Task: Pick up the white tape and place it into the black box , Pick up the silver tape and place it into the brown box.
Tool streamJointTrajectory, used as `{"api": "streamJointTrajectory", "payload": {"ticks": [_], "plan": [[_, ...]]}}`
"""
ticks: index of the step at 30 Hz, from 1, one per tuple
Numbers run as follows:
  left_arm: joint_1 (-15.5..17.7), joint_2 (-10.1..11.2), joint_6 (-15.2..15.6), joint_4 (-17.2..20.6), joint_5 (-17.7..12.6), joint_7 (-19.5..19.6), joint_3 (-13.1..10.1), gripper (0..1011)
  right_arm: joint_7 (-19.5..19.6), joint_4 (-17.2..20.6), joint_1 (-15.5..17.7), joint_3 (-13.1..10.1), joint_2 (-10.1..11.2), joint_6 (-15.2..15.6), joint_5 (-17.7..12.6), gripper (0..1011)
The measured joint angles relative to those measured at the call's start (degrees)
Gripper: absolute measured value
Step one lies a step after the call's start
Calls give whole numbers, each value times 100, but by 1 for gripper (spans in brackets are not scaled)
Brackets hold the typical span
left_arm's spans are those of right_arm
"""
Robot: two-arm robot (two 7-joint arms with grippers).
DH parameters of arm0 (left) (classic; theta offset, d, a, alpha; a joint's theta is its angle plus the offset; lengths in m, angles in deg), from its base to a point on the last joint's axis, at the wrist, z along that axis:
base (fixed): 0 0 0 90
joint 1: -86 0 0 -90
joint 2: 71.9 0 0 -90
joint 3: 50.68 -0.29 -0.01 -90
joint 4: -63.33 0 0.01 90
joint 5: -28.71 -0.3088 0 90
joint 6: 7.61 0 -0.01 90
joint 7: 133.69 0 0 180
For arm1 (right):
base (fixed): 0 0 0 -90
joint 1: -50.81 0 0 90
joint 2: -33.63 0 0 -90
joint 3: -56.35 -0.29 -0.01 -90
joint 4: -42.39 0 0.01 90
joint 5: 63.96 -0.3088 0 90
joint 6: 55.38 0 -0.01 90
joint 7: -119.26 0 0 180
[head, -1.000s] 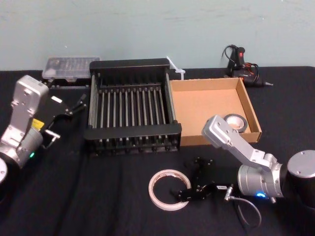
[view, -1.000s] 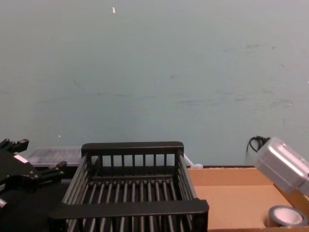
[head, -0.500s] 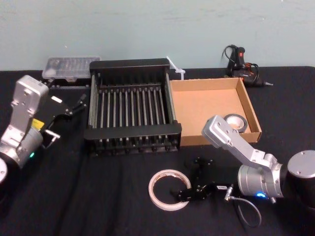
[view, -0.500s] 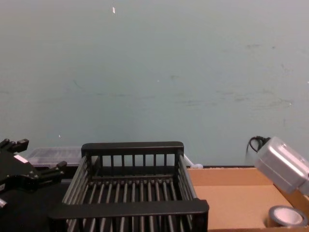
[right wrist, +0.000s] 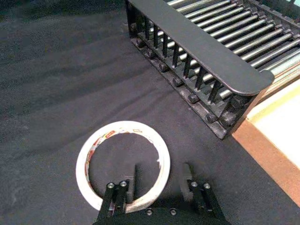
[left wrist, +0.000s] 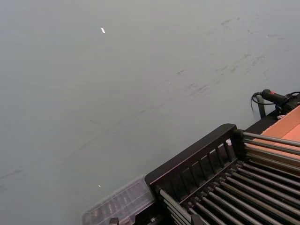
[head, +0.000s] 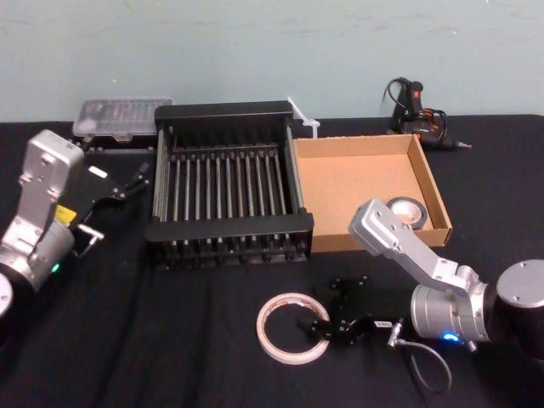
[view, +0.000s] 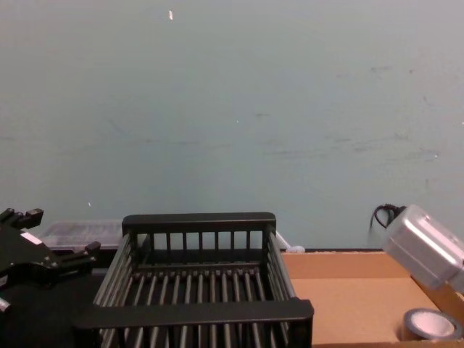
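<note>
The white tape [head: 289, 298] lies flat on the black cloth in front of the black box [head: 229, 227]. My right gripper [head: 323, 306] is low at the ring's right side. In the right wrist view the right gripper [right wrist: 161, 171] is open and straddles the white tape [right wrist: 123, 126]: one finger is inside the ring, the other outside, both still off the band. The silver tape [head: 405, 211] sits in the front right corner of the brown box [head: 357, 183]. At the far left, beside the black box, my left gripper [head: 119, 204] hangs open and holds nothing.
A clear plastic case [head: 119, 115] lies behind the black box at the back left. A black tool with a cable [head: 421, 115] lies behind the brown box. A white strip [head: 302, 115] pokes up between the two boxes. Bare black cloth spreads to the left of the ring.
The right gripper's fingers have drawn closer together around the white tape's band. The left arm and both tapes have not moved.
</note>
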Motion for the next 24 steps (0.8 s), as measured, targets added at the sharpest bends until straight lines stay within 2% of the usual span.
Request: {"api": "streamJointTrajectory", "payload": {"ticks": [2,3,4,6,7,8,14,24], "plan": [[0,0,0,0,-1,0,0,1001,0,0,0,0,0,0,-1,570],[0,0,0,0,0,0,0,1001,0,0,0,0,0,0,-1,508],[0,0,0,0,0,0,0,1001,0,0,0,0,0,0,-1,508],[0,0,0,0,0,0,0,1001,0,0,0,0,0,0,-1,448],[0,0,0,0,0,0,0,1001,0,0,0,0,0,0,-1,385],[0,0,0,0,0,0,0,1001,0,0,0,0,0,0,-1,385],[0,0,0,0,0,0,0,1001,0,0,0,0,0,1,-1,190],[0,0,0,0,0,0,0,1001,0,0,0,0,0,0,-1,108]]}}
